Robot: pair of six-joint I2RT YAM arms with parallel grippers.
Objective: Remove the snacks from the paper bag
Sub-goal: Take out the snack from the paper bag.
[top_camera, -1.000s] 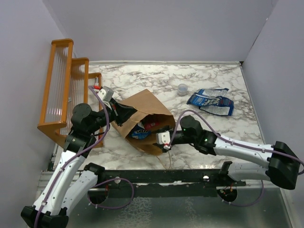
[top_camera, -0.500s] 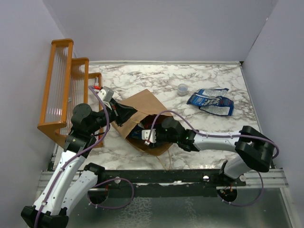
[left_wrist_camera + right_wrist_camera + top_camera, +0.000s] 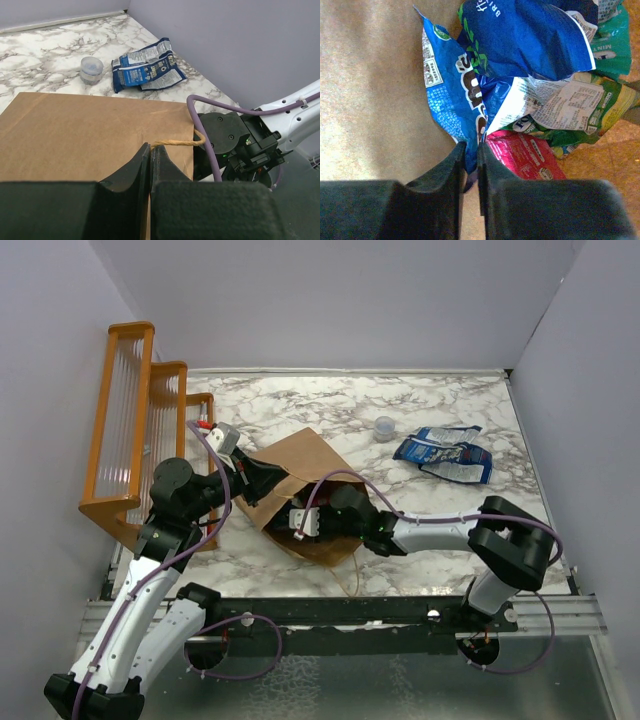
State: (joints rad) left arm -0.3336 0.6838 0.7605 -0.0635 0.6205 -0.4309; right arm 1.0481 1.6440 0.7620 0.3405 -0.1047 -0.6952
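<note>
The brown paper bag (image 3: 300,462) lies on its side with its mouth toward the arms. My left gripper (image 3: 151,146) is shut on the bag's twisted handle (image 3: 177,143), holding the mouth up. My right gripper (image 3: 470,145) is deep inside the bag, its jaws pinched on the lower edge of a blue snack packet (image 3: 452,95). Beside that packet lie a second blue one (image 3: 530,35), a red one (image 3: 525,157) and green ones (image 3: 600,102). From above, only the right wrist (image 3: 303,521) shows at the bag's mouth. Two blue packets (image 3: 445,452) lie out on the table.
A small clear plastic cup (image 3: 384,427) stands on the marble table behind the bag. An orange wooden rack (image 3: 130,430) stands along the left wall, close to the left arm. Purple walls close in the back and both sides.
The right arm has pushed further left into the bag's mouth, and its jaws have closed from wide apart onto the blue packet. The left arm and bag have stayed put.
</note>
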